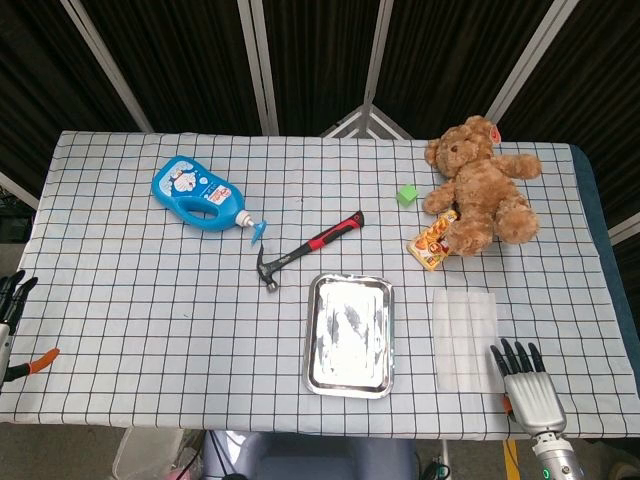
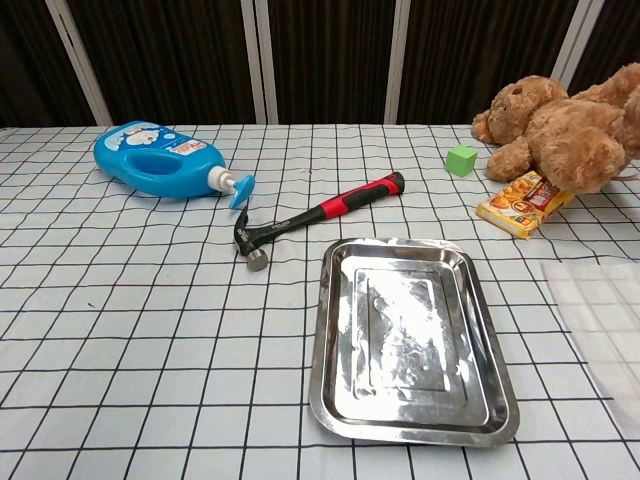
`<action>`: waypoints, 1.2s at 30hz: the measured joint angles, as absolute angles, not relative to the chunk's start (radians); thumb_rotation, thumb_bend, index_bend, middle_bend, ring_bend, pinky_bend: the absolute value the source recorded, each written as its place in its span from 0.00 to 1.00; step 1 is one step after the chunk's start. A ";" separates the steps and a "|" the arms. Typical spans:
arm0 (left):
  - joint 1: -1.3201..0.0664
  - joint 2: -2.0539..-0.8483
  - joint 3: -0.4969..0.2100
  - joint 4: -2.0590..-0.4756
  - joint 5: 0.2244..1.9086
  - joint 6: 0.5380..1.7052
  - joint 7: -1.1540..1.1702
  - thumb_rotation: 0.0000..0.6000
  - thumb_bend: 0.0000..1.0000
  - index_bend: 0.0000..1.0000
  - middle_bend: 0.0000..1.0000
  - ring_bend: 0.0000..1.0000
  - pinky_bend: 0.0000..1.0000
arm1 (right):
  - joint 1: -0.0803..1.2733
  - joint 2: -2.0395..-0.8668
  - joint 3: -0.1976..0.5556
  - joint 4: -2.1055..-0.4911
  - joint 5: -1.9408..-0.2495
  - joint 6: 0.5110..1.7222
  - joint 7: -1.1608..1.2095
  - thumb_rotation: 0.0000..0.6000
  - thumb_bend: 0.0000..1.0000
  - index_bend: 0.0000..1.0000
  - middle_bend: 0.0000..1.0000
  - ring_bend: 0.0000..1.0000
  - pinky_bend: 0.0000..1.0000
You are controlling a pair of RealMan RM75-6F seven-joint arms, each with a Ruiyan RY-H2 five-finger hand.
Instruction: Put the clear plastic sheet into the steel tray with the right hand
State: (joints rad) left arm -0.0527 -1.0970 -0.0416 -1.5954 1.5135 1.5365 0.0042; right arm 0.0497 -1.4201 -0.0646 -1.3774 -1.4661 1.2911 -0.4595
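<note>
The steel tray is lying flat on the checked tablecloth near the front edge of the table, and nothing is being held in it; only glare and smeared reflections are showing on its bottom. In the chest view the tray is seen with a raised rim and a stepped inner floor.

The clear plastic sheet is lying flat on the cloth just to the right of the tray, apart from it. It is being seen as a pale, rectangular, see-through film, with the grid of the cloth showing faintly through it. In the chest view only its left part is being caught at the frame's right edge.

The right hand is being held at the front right corner of the table, just beside the sheet's near right corner, palm down with the fingers spread and pointing away from the robot. Nothing is being gripped by it; whether the fingertips are touching the sheet cannot be told. The left hand is barely showing at the left edge, off the table, fingers apart and holding nothing.

Further back, a blue bottle, a hammer, a green cube, a snack packet and a teddy bear are lying on the cloth.
</note>
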 measured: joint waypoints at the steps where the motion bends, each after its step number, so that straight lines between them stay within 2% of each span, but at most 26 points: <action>1: -0.053 -1.097 -0.041 -1.596 1.514 1.536 0.004 1.00 0.00 0.00 0.00 0.00 0.00 | 0.051 -1.421 -0.064 -1.375 -1.469 1.292 -0.458 1.00 0.40 0.00 0.00 0.00 0.00; 5: -0.053 -1.097 -0.042 -1.595 1.512 1.536 0.005 1.00 0.00 0.00 0.00 0.00 0.00 | 0.057 -1.428 -0.061 -1.368 -1.474 1.292 -0.455 1.00 0.42 0.00 0.00 0.00 0.00; 10: -0.053 -1.097 -0.043 -1.596 1.511 1.536 0.004 1.00 0.00 0.00 0.00 0.00 0.00 | 0.064 -1.433 -0.057 -1.367 -1.472 1.286 -0.455 1.00 0.49 0.00 0.00 0.00 0.00; 18: -0.053 -1.097 -0.043 -1.598 1.508 1.534 0.005 1.00 0.00 0.00 0.00 0.00 0.00 | 0.075 -1.438 -0.050 -1.371 -1.472 1.281 -0.450 1.00 0.49 0.01 0.00 0.00 0.00; 20: -0.053 -1.097 -0.043 -1.598 1.508 1.534 0.005 1.00 0.00 0.00 0.00 0.00 0.00 | 0.076 -1.439 -0.051 -1.372 -1.479 1.283 -0.439 1.00 0.49 0.07 0.00 0.00 0.00; 21: -0.053 -1.097 -0.043 -1.598 1.508 1.534 0.005 1.00 0.00 0.00 0.00 0.00 0.00 | 0.078 -1.439 -0.052 -1.371 -1.485 1.285 -0.433 1.00 0.49 0.13 0.01 0.00 0.00; 23: -0.053 -1.097 -0.043 -1.599 1.508 1.534 0.006 1.00 0.00 0.00 0.00 0.00 0.00 | 0.081 -1.442 -0.054 -1.367 -1.503 1.292 -0.419 1.00 0.49 0.29 0.06 0.00 0.00; 26: -0.053 -1.098 -0.045 -1.598 1.506 1.535 0.007 1.00 0.00 0.00 0.00 0.00 0.00 | 0.086 -1.451 -0.052 -1.354 -1.525 1.311 -0.393 1.00 0.49 0.43 0.16 0.01 0.00; 31: -0.053 -1.100 -0.049 -1.597 1.496 1.533 0.007 1.00 0.00 0.00 0.00 0.00 0.00 | 0.094 -1.468 -0.045 -1.338 -1.554 1.338 -0.342 1.00 0.49 0.54 0.23 0.04 0.00; 36: -0.054 -1.100 -0.052 -1.597 1.491 1.531 0.007 1.00 0.00 0.00 0.00 0.00 0.00 | 0.106 -1.488 -0.042 -1.319 -1.598 1.370 -0.303 1.00 0.49 0.61 0.27 0.06 0.00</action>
